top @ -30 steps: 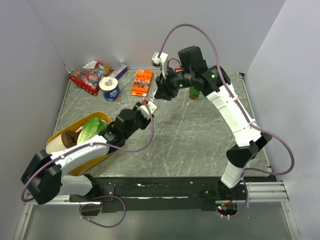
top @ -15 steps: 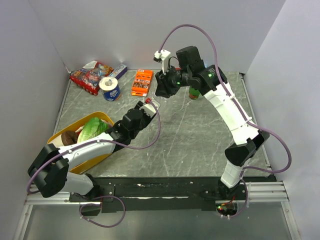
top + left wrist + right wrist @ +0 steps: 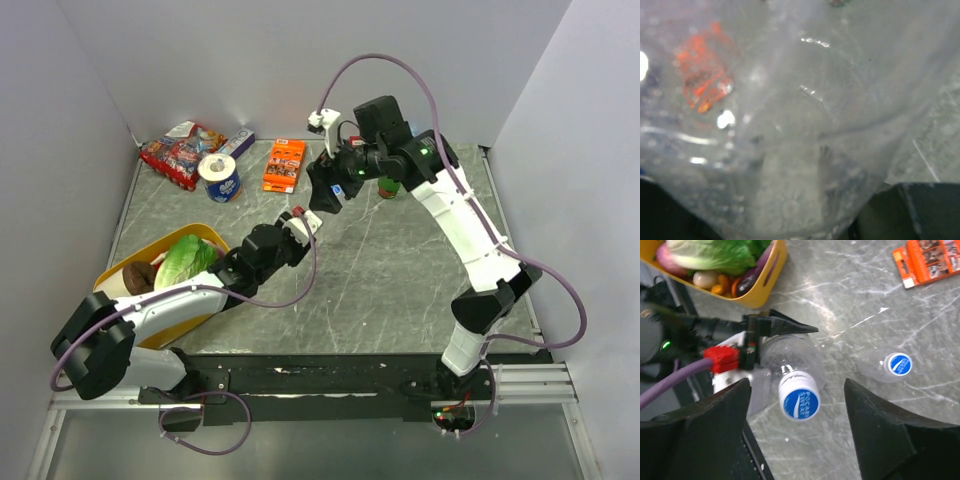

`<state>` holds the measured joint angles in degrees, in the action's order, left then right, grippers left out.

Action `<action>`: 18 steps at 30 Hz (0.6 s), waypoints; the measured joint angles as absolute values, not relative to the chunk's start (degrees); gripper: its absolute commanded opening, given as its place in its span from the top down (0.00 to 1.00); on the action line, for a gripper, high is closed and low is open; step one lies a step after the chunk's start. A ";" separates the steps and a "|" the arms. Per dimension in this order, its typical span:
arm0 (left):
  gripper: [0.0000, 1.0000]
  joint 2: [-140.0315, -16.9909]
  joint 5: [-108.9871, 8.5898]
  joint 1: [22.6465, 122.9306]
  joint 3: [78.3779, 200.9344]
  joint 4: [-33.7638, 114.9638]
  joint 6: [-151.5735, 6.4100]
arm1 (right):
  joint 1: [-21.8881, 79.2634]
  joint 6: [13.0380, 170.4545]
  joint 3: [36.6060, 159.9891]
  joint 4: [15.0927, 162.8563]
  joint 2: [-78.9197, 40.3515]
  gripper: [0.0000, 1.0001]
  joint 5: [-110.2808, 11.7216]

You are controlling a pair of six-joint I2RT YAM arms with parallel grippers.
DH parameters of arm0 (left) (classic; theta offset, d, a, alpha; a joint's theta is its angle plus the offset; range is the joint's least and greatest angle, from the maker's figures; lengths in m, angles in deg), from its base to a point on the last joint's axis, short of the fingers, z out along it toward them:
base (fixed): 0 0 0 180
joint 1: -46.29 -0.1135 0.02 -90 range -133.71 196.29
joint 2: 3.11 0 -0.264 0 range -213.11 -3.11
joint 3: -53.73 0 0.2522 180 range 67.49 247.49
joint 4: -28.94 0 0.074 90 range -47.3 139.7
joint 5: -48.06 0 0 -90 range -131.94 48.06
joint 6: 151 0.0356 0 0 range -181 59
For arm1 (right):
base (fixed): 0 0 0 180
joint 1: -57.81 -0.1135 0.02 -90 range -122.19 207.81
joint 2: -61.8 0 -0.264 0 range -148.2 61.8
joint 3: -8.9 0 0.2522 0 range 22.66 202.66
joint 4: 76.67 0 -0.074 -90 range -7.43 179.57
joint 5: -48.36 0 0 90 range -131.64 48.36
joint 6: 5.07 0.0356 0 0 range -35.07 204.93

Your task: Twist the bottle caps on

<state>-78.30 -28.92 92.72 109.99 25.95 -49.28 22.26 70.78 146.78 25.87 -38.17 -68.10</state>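
Your right fingers (image 3: 705, 430) spread wide, blue cap (image 3: 799, 402) on the clear bottle (image 3: 790, 357) between them, touching neither, your left fingers (image 3: 785, 328) pinching that bottle, second capped bottle (image 3: 872, 369) upright on the table (image 3: 850, 285) near it.

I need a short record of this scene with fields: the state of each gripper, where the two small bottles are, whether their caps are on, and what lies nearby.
left gripper: shut on first bottle
right gripper: open, one finger on each side of first cap, not touching it
first cap: blue, sits on the first bottle's neck; tightness cannot be told
second bottle: stands on the table, apart from both grippers
second cap: blue, on the second bottle
nearby: yellow basket with vegetables; orange box
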 measured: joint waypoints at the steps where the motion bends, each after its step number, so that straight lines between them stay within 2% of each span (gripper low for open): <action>1: 0.99 -78.15 -30.21 92.46 109.75 25.97 -49.23 | 22.70 70.65 146.71 25.56 -37.71 0.07 -68.88; 6: 0.99 -77.56 -39.94 89.01 108.52 27.48 -48.71 | 26.05 68.51 144.20 25.78 -31.57 0.07 -76.05; 13: 0.99 -76.75 -56.11 84.44 108.65 33.47 -43.90 | 29.08 57.18 136.22 28.82 -19.19 0.29 -87.46; 18: 0.99 -75.03 -66.80 83.72 110.88 41.77 -32.64 | 27.66 39.76 136.11 23.88 -18.78 0.28 -89.98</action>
